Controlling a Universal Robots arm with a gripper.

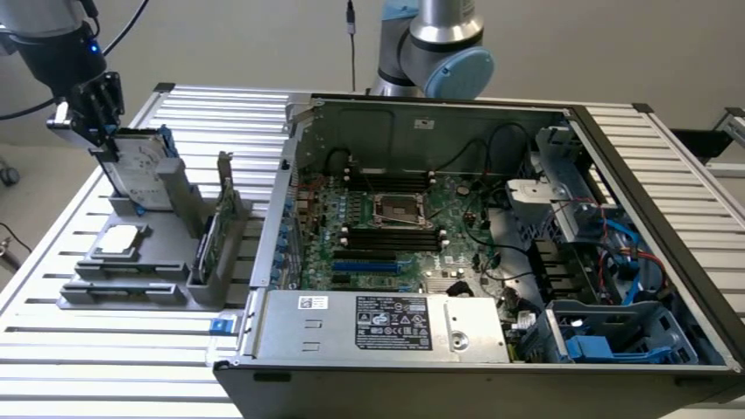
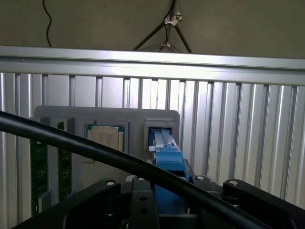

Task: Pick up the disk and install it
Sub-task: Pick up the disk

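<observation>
The disk (image 1: 142,170) stands upright in the far slot of a grey holder (image 1: 128,288) on the exterior view's left, its silver face and white label framed by a blue carrier. My gripper (image 1: 103,144) comes down from above and is closed on the disk's top edge. In the wrist view, the blue carrier of the disk (image 2: 167,160) runs straight between the gripper's (image 2: 167,193) black finger bases, with its lower end still in the holder's slot. The disk's seat inside the slot is hidden.
The holder also carries a flat silver chip (image 1: 120,242) and an upright green circuit card (image 1: 215,229). An open computer case (image 1: 466,227) fills the exterior view's right, with blue drive bays (image 1: 605,342) in its near corner. A black cable (image 2: 71,140) crosses the wrist view.
</observation>
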